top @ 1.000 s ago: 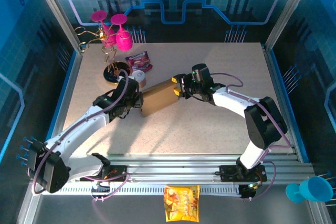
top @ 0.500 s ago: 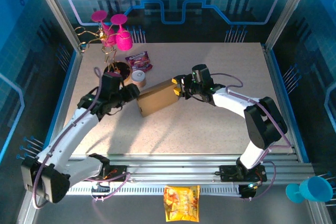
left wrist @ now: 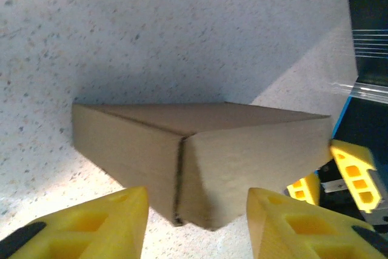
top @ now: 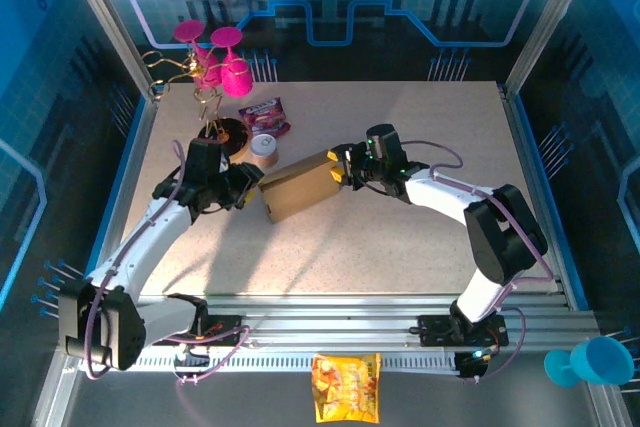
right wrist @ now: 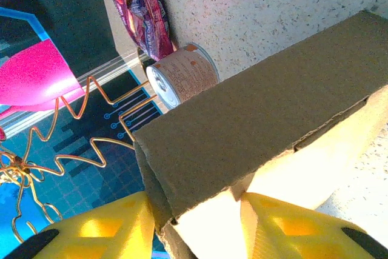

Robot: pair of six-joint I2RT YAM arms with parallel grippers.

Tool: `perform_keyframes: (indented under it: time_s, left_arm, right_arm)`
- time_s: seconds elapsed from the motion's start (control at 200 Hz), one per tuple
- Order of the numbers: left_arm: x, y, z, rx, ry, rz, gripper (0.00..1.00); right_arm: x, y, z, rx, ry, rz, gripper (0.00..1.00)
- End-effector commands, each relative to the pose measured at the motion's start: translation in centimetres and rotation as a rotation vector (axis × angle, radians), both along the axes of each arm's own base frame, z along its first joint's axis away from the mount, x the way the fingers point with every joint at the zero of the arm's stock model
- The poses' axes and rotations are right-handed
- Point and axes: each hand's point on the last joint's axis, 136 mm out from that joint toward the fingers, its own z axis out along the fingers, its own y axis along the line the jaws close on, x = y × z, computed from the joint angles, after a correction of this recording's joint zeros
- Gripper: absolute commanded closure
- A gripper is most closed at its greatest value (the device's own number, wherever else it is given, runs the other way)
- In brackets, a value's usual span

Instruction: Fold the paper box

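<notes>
Seems to be the closing stage: paper box (top: 298, 187) already shut into a plain brown block, lying between the two sets of jaws. Straddling one end corner with the right gripper (top: 341, 169), fingers apart around the cardboard; cannot tell whether pinching or merely bracing. Closing the left gripper (left wrist: 195, 201), now about half open, box corner just ahead of its tips, not touching. Next, probably: pressing flush the upright seam ahead of the left jaws, right end braced.

Nothing here can be read as a word, brand or number. The box (top: 298, 187) is plain brown. The purple packet (right wrist: 145, 16) and the small can (right wrist: 182, 77), both beyond the right gripper (right wrist: 194, 201), carry print too blurred to make out. So does the yellow bag (top: 346, 387), well behind both arms.
</notes>
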Motion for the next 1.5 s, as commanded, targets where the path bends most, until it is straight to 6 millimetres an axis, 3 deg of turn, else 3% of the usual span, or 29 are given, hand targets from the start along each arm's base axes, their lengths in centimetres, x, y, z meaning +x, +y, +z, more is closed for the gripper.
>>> perform_keyframes:
  time_s: [0.0, 0.335, 0.565, 0.816, 0.996, 1.131, 1.271, 1.491]
  left_arm:
    - [-0.4, -0.4, -0.8, -0.040, 0.019, -0.001, 0.59]
    - [-0.7, -0.6, -2.9, -0.053, 0.042, -0.006, 0.79]
    - [-1.2, -0.6, -3.5, -0.051, 0.054, -0.011, 0.85]
    - [-1.4, -0.7, -3.2, -0.044, 0.045, -0.027, 0.87]
    - [-2.1, -1.7, -3.2, -0.029, 0.035, -0.084, 0.87]
    - [-3.5, -3.2, -3.8, 0.024, 0.045, -0.159, 0.86]
    - [-5.2, -4.5, -5.4, 0.019, 0.072, -0.200, 0.85]
    - [-7.6, -6.4, -8.7, -0.033, 0.154, -0.258, 0.81]
  right_arm:
    - [-1.2, -1.0, -2.1, -0.038, 0.065, 0.002, 0.60]
    - [-1.6, -1.3, -2.8, -0.044, 0.077, 0.003, 0.71]
    - [-2.2, -1.6, -3.3, -0.051, 0.082, 0.010, 0.76]
    - [-2.4, -2.0, -2.8, -0.060, 0.059, 0.032, 0.75]
    - [-2.9, -2.8, -1.9, -0.080, 0.019, 0.104, 0.66]
    - [-4.3, -4.0, -1.5, -0.105, -0.010, 0.181, 0.58]
    - [-6.5, -6.5, -1.4, -0.188, -0.028, 0.235, 0.51]
    - [-11.5, -11.1, -5.9, -0.285, 0.070, 0.254, 0.43]
